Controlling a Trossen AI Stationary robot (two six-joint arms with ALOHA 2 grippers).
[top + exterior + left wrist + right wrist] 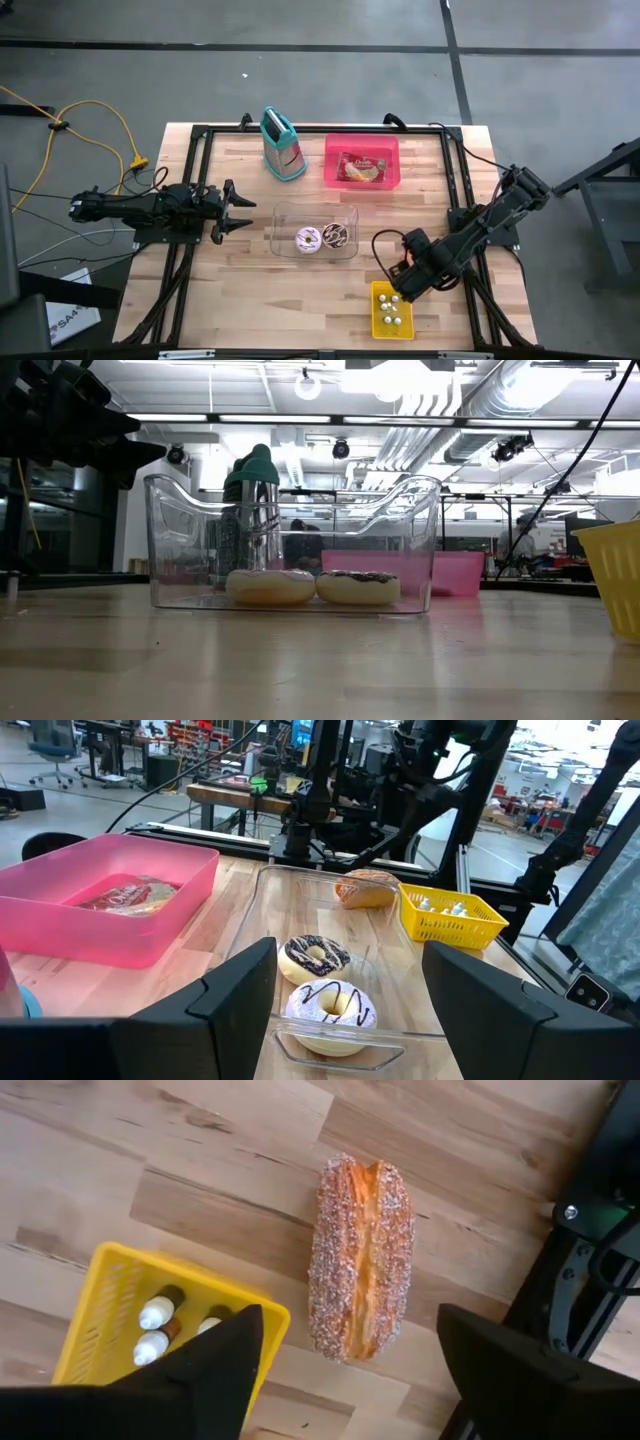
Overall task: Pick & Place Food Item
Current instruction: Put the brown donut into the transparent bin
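A long sugar-coated pastry (362, 1258) lies flat on the wooden table beside the yellow basket (120, 1320); the left wrist view shows the pastry (367, 888) just beyond the clear container. My right gripper (348, 1365) hangs above it, pointing down and open, one finger on either side, touching nothing. In the high view the right gripper (404, 286) hides the pastry. My left gripper (234, 208) waits open at the table's left, pointing level at the clear container (315, 230).
The clear container holds a white-iced doughnut (307, 239) and a chocolate one (335, 235). A pink bin (361, 160) with a packaged snack stands at the back, and a metal grater (283, 145) to its left. The yellow basket (391, 310) holds small bottles.
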